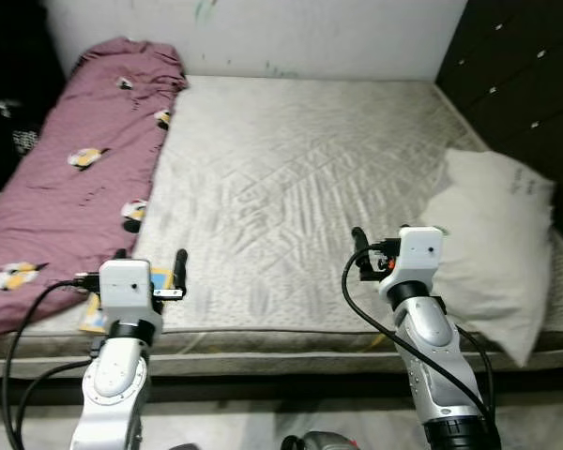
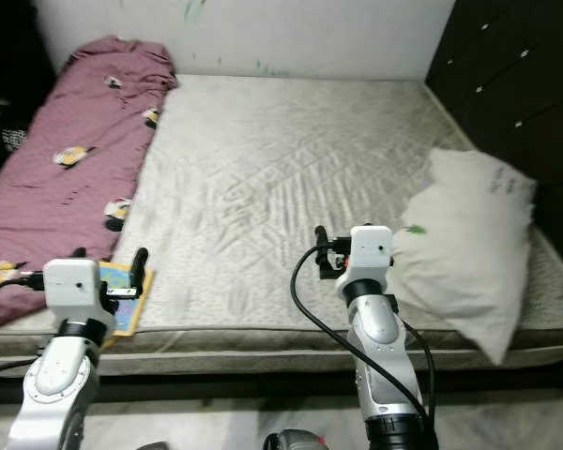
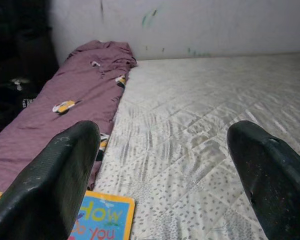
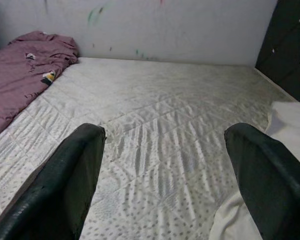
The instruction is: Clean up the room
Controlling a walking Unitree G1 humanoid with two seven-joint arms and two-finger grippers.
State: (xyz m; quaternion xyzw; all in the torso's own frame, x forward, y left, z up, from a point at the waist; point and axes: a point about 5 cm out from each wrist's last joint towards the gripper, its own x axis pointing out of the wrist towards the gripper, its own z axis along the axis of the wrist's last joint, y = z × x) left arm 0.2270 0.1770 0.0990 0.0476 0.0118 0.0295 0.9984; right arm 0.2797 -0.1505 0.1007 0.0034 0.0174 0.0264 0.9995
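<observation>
At the near edge of the mattress, the left gripper is held over the near left corner and the right gripper over the near right part; both arms are raised from below the frame. In each wrist view the two black fingers are seen spread wide apart with nothing held between them, and the same applies to the right fingers. A small book with a blue cover, yellow border and partly legible lettering lies flat on the mattress at the near left corner, directly beneath and just beyond the left gripper; its long axis is seen running from near to far, roughly parallel to the left edge of the bed. The gripper does not touch it. Immediately left of the book, a maroon blanket printed with small yellow-and-white figures is laid as a long bundle along the left side of the bed, its long axis running from the near left corner to the far left corner, where it is bunched against the white wall. To the right of the right gripper, a white pillow rests on the right edge of the mattress, partly overhanging the near right corner. A dark tufted headboard is located along the far right side.
</observation>
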